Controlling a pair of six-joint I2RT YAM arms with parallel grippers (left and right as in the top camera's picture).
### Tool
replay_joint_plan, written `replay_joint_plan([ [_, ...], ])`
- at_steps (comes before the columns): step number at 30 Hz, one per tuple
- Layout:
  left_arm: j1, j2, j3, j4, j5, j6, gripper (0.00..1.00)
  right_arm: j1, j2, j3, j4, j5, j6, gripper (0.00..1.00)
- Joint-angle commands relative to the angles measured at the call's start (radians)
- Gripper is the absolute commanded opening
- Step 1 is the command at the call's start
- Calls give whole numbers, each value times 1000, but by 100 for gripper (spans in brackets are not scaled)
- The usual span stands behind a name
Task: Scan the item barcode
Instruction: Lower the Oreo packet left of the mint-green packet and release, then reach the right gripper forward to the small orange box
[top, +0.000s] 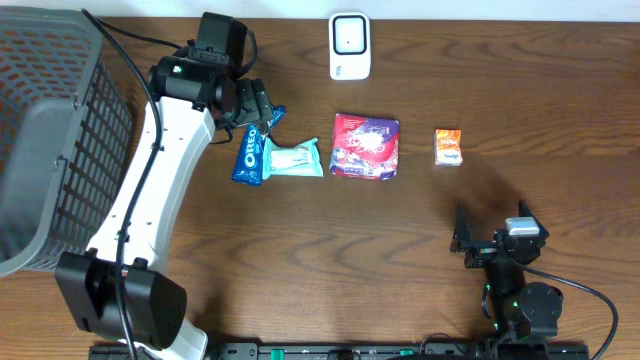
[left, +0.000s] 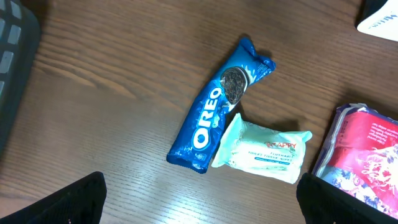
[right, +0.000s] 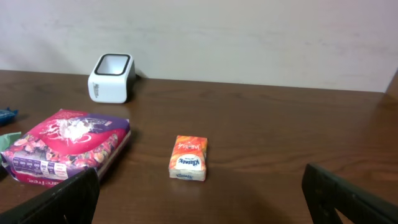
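Note:
A blue Oreo pack lies flat on the wooden table, touching a mint-green wipes pack. My left gripper hovers open just above and behind the Oreo pack, nothing between its fingers. The white barcode scanner stands at the table's back edge. My right gripper is open and empty near the front right, facing a small orange tissue pack.
A red and purple pack of sanitary pads lies between the wipes and the tissue pack. A large grey mesh basket fills the left side, beside the left arm.

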Motion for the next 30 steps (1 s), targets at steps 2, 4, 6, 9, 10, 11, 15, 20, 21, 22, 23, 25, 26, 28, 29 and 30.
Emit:
replay_joint_plan([
  [2, 1, 6, 5, -6, -9, 2, 98, 3, -2, -2, -3, -3, -8, 99],
  [4, 1, 6, 5, -6, -9, 2, 98, 3, -2, -2, -3, -3, -8, 99],
  [6, 2, 6, 5, -6, -9, 2, 98, 3, -2, -2, -3, -3, -8, 99],
  [9, 1, 6, 5, -6, -9, 2, 98, 3, -2, -2, -3, -3, -8, 99],
  [10, 1, 6, 5, -6, -9, 2, 98, 3, -2, -2, -3, -3, -8, 99],
  [11, 1, 6, 5, -6, -9, 2, 98, 3, -2, -2, -3, -3, -8, 99],
  [15, 1, 6, 5, -6, -9, 2, 98, 3, -2, -2, -3, -3, -8, 99],
  [20, 1, 6, 5, -6, -9, 2, 98, 3, -2, -2, -3, -3, -8, 99],
  [21, 1, 6, 5, -6, -9, 2, 98, 3, -2, -2, -3, -3, -8, 99],
  [22, 1, 6, 5, -6, -9, 2, 98, 3, -2, -2, -3, -3, -8, 99],
  [23, 1, 6, 5, -6, -9, 2, 98, 3, -2, -2, -3, -3, -8, 99],
  [25, 1, 6, 5, -6, -9, 2, 98, 3, -2, -2, -3, -3, -8, 99],
  [26, 1, 6, 5, -6, -9, 2, 98, 3, -2, -2, 0, -3, -8, 99],
  [28, 2, 6, 5, -6, -9, 2, 98, 3, -2, -2, 46, -77, 72, 99],
  [29, 2, 6, 5, -6, -9, 2, 98, 3, -2, -2, 85, -173, 180, 99],
  [30, 2, 6, 5, -6, -9, 2, 98, 3, -2, -2, 123, -295, 316, 99],
])
